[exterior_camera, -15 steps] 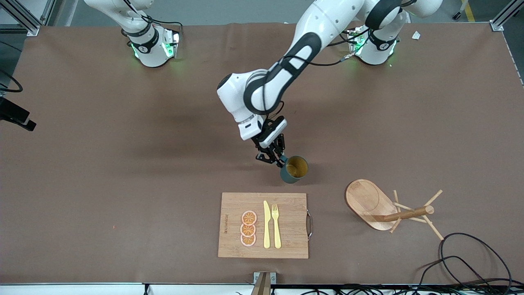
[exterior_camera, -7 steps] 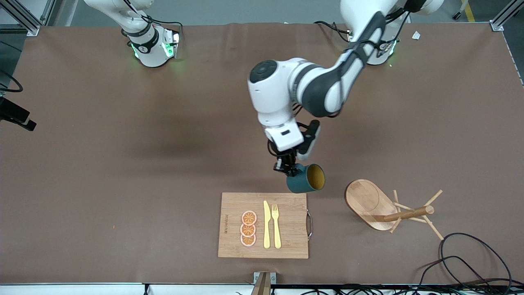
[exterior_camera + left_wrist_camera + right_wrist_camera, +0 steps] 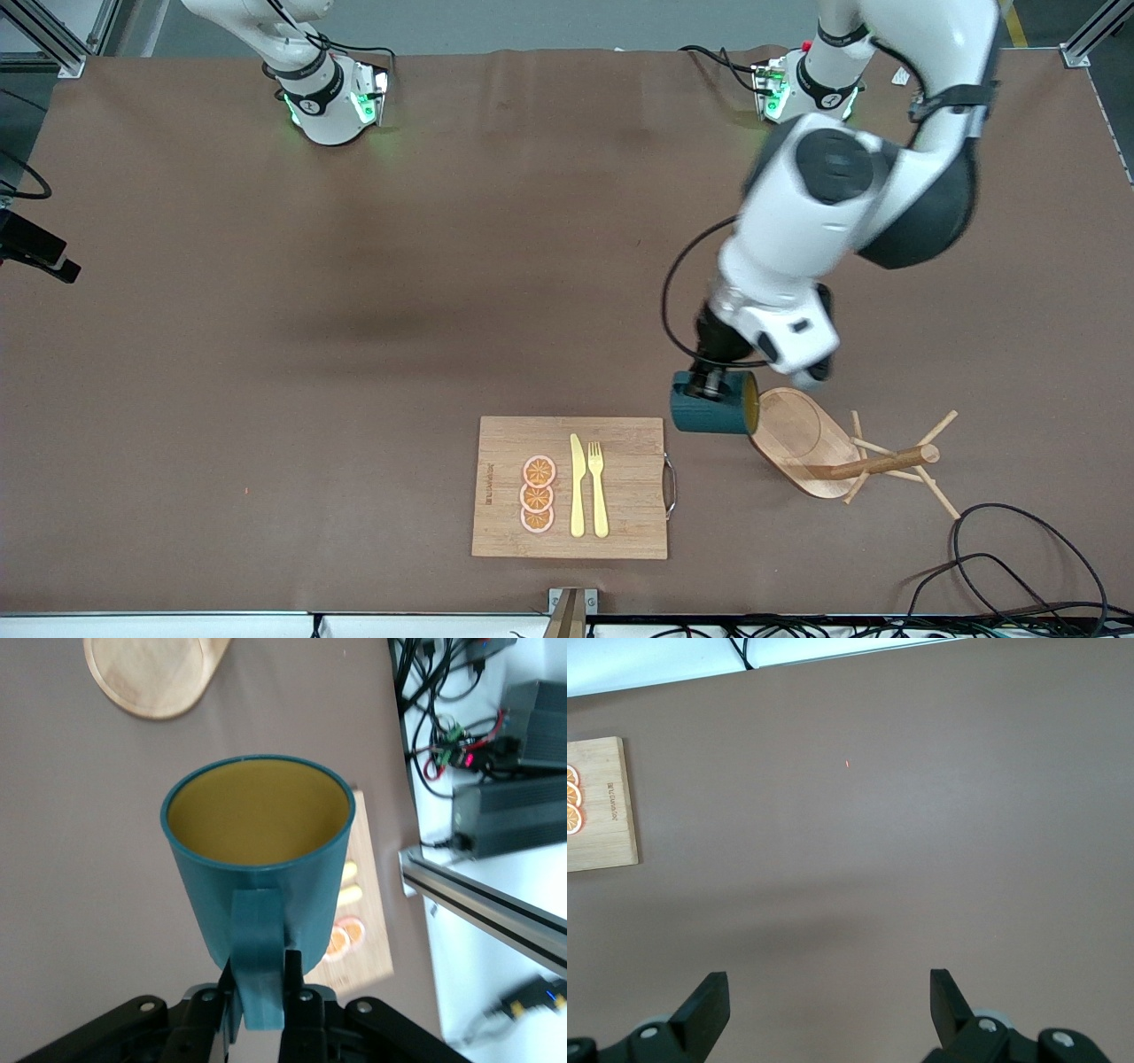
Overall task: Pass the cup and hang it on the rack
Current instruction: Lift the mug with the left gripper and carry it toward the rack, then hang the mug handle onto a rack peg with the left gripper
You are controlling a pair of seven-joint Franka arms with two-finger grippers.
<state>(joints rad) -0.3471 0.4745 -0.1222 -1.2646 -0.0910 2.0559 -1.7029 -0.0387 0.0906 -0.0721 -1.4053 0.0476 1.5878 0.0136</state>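
- Right gripper first: jaws spread wide with nothing in them, parked over bare table up at the right arm's end. That arm's just waiting, and we can spot its hand at the left edge of the front view.
- Cutting board sits by the table edge nearest the front camera, carrying orange slices, a knife and a fork. Not part of the job.
- Left gripper has its jaws pinched on the handle of the cup, held in the air on its side, mouth facing the rack.
- Rack is toward the left arm's end, near that same front edge, and we reckon it looks upright, post pointing up.
- Our worry: the handle may not catch, or the cup bumps the base and shoves the rack around.
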